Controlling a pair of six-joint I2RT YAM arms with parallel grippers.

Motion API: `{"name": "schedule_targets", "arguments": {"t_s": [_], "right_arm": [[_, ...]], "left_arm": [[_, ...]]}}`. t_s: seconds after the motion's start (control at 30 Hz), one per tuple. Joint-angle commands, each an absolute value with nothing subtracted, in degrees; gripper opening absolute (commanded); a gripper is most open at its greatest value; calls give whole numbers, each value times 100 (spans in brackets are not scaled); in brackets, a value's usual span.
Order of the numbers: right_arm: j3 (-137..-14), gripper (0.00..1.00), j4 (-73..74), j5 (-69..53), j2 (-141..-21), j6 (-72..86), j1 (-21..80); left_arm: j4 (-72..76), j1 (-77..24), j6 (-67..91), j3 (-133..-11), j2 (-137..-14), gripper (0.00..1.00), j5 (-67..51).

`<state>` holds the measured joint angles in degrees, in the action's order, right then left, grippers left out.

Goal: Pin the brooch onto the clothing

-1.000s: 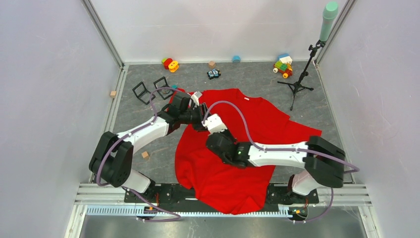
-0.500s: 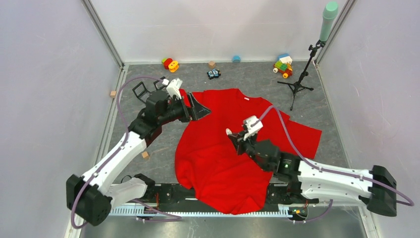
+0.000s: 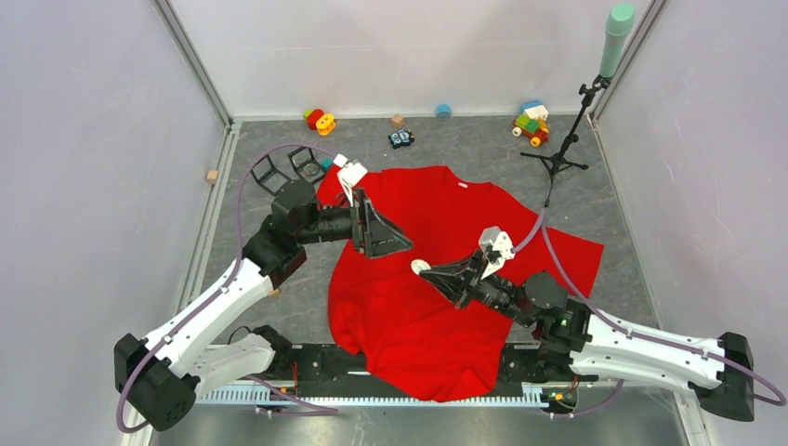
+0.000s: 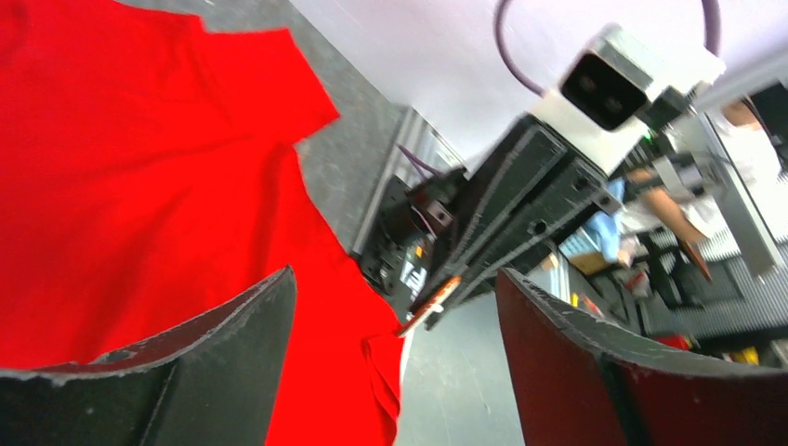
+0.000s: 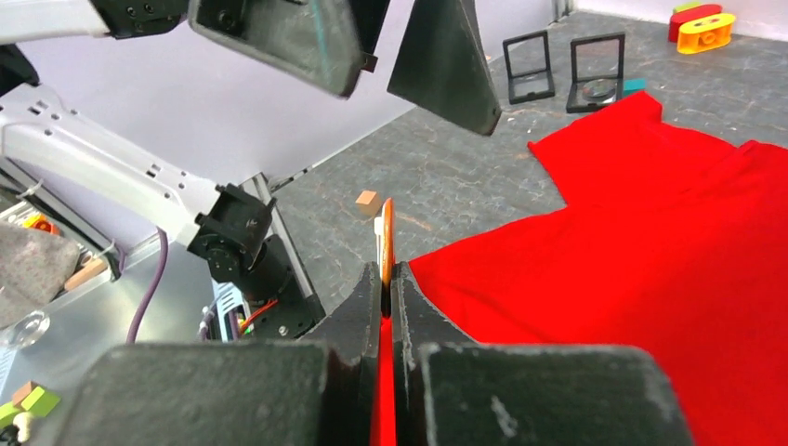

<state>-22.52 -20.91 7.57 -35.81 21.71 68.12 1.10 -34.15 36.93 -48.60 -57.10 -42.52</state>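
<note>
The red T-shirt [image 3: 446, 214] lies spread flat on the grey table, collar at the back. My right gripper [image 3: 431, 271] hovers above its middle, shut on a small round brooch [image 3: 420, 267]. In the right wrist view the brooch [image 5: 385, 232] is a thin orange disc seen edge-on, sticking out past the closed right gripper [image 5: 386, 271]. My left gripper [image 3: 388, 243] is open and empty above the shirt's left chest, jaws turned toward the brooch. In the left wrist view the brooch [image 4: 432, 302] sits between the open left gripper's [image 4: 395, 274] fingers, still apart from them, with the shirt [image 4: 139, 186] below.
Two black square frames [image 3: 283, 167] stand by the shirt's left sleeve. Toys [image 3: 320, 120] and blocks [image 3: 531, 122] line the back wall. A tripod stand [image 3: 558, 158] stands at the back right. Small wooden cubes [image 3: 213, 176] lie at the left. White walls close the table in.
The right arm has risen and holds the brooch high over the shirt's middle. The left gripper has moved up, open, toward the brooch.
</note>
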Motion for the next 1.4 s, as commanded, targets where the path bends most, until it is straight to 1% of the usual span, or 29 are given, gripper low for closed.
{"name": "schedule_targets", "arguments": {"t_s": [0.0, 0.07, 0.13, 0.3, 0.4, 0.53, 0.77, 0.83, 0.97, 1.03, 1.1, 1.17, 1.23, 1.27, 1.33, 1.37], "right_arm": [[-2728, 0, -1783, 496, -3539, 2209, 6803], [-2851, 0, -1637, 488, -3481, 2170, 6801], [-2944, 0, -1478, 457, -3397, 2089, 6803], [-3132, 0, -976, 540, -3069, 2040, 6803], [-3270, 0, -631, 450, -2983, 2037, 6803], [-3309, 0, -349, 287, -2870, 2051, 6804], [-3138, 0, -403, 16, -2637, 2184, 6803], [-3175, 0, -333, -228, -2647, 2162, 6803], [-3226, 0, -200, -376, -2629, 2171, 6803], [-3247, 0, -168, -523, -2656, 2170, 6803], [-3254, 0, -182, -631, -2709, 2168, 6803], [-3243, 0, -194, -689, -2776, 2165, 6803], [-3235, 0, -199, -717, -2841, 2158, 6803], [-3234, 0, -202, -749, -2876, 2166, 6803], [-3226, 0, -220, -823, -2929, 2140, 6803], [-3226, 0, -220, -843, -2935, 2136, 6799]], "left_arm": [[466, -3723, 3424, -4865, -5777, 80, -5063], [532, -3839, 3453, -4865, -5796, 78, -5309], [562, -3887, 3441, -4837, -5760, 78, -5401], [502, -3994, 3332, -4790, -5757, 85, -5346], [466, -4156, 3341, -4842, -5912, 84, -5540], [261, -4395, 3197, -4879, -5990, 75, -5428], [123, -4733, 3050, -4922, -6129, 56, -5448], [123, -4783, 3076, -4931, -6182, 54, -5465], [205, -4876, 3124, -4926, -6190, 53, -5582], [301, -4887, 3172, -4902, -6166, 49, -5598], [308, -4902, 3197, -4896, -6176, 42, -5607], [308, -4934, 3210, -4879, -6199, 33, -5607], [308, -4980, 3209, -4869, -6220, 27, -5607], [308, -5005, 3206, -4867, -6218, 26, -5599], [308, -5043, 3194, -4860, -6223, 16, -5604], [308, -5053, 3194, -4860, -6203, 9, -5599]]}}
